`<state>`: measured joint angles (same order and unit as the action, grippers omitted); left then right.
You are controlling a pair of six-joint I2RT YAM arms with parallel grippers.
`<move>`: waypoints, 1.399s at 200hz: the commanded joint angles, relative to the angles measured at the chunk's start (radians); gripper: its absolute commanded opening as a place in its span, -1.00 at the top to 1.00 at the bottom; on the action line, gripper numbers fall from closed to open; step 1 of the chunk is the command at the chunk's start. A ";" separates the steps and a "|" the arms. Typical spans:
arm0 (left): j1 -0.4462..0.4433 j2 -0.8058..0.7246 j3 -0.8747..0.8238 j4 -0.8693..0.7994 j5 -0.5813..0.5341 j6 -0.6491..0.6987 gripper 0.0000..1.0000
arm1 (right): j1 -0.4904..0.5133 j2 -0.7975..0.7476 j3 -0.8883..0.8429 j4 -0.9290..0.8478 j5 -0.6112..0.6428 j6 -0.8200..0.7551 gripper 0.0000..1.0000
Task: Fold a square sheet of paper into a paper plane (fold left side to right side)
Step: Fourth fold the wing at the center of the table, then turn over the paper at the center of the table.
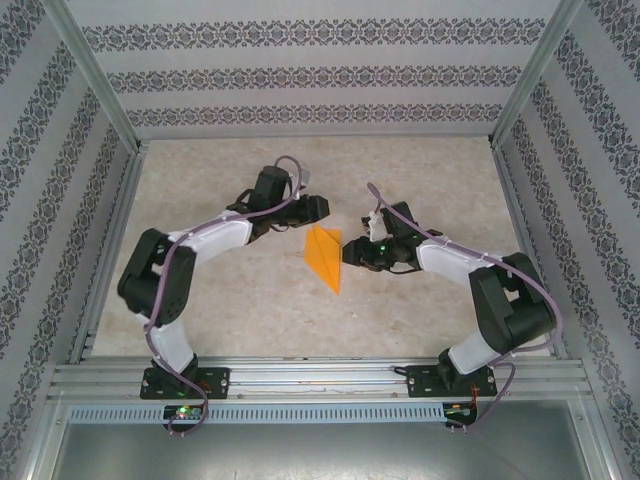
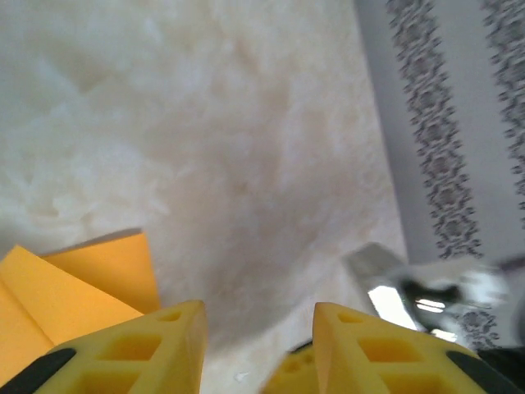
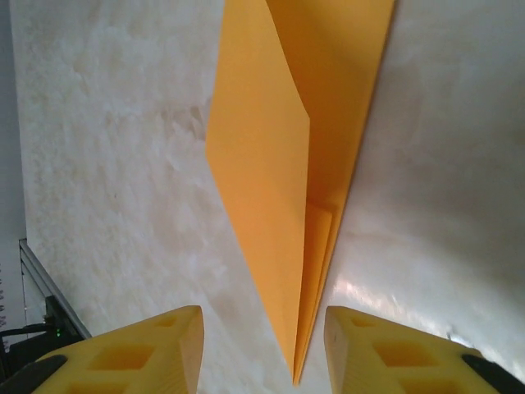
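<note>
The orange paper (image 1: 323,257) lies mid-table, folded into a narrow pointed dart. In the right wrist view the paper plane (image 3: 287,156) points toward the camera, one flap lifted along the centre crease, its tip lying on the table between the yellow fingers (image 3: 139,353). My right gripper (image 3: 262,349) is open and holds nothing; seen from above, the right gripper (image 1: 349,250) sits just right of the paper. My left gripper (image 1: 316,209) hovers just behind the paper. The left gripper (image 2: 258,349) is open and empty, with a corner of the paper (image 2: 82,287) off to its left.
The pale stone-patterned table (image 1: 230,290) is boxed in by patterned walls (image 1: 300,70) and aluminium posts. A metal rail (image 1: 320,375) with both arm bases runs along the near edge. Part of the right arm (image 2: 435,295) appears blurred in the left wrist view.
</note>
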<state>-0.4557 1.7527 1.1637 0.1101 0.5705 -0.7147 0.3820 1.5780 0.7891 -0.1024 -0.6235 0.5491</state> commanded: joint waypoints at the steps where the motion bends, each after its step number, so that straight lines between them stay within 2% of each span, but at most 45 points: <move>1: 0.037 -0.094 -0.070 -0.047 -0.070 0.067 0.16 | 0.001 0.064 0.008 0.133 -0.038 -0.015 0.13; 35: 0.079 -0.188 -0.151 -0.081 -0.096 0.081 0.11 | 0.006 0.147 0.039 0.173 -0.043 -0.030 0.14; 47: 0.089 -0.206 -0.171 -0.084 -0.095 0.082 0.11 | 0.009 0.170 0.047 0.197 -0.059 -0.028 0.19; 80: 0.114 -0.244 -0.201 -0.085 -0.087 0.085 0.09 | 0.020 0.216 0.065 0.241 -0.088 -0.024 0.43; 102: 0.131 -0.265 -0.205 -0.091 -0.081 0.089 0.07 | 0.019 0.235 0.070 0.262 -0.098 -0.018 0.71; 126: 0.148 -0.304 -0.207 -0.094 -0.072 0.096 0.02 | 0.013 0.207 0.064 0.277 -0.096 -0.016 1.00; 158: 0.174 -0.389 -0.199 -0.093 -0.043 0.122 -0.13 | -0.018 0.092 0.043 0.302 -0.119 -0.031 1.00; 187: 0.216 -0.465 -0.198 0.006 0.101 0.094 -0.28 | -0.067 -0.045 0.019 0.389 -0.217 -0.019 1.00; 241: 0.236 -0.542 -0.101 0.082 0.319 0.055 -0.29 | -0.140 -0.245 0.053 0.551 -0.394 0.095 1.00; 280: 0.216 -0.495 -0.055 0.225 0.463 -0.075 -0.24 | -0.129 -0.310 0.098 0.672 -0.438 0.187 1.00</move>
<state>-0.2276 1.2354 1.0756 0.1806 0.8925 -0.6933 0.2436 1.3048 0.8448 0.4248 -0.9855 0.6579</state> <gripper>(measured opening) 0.624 0.046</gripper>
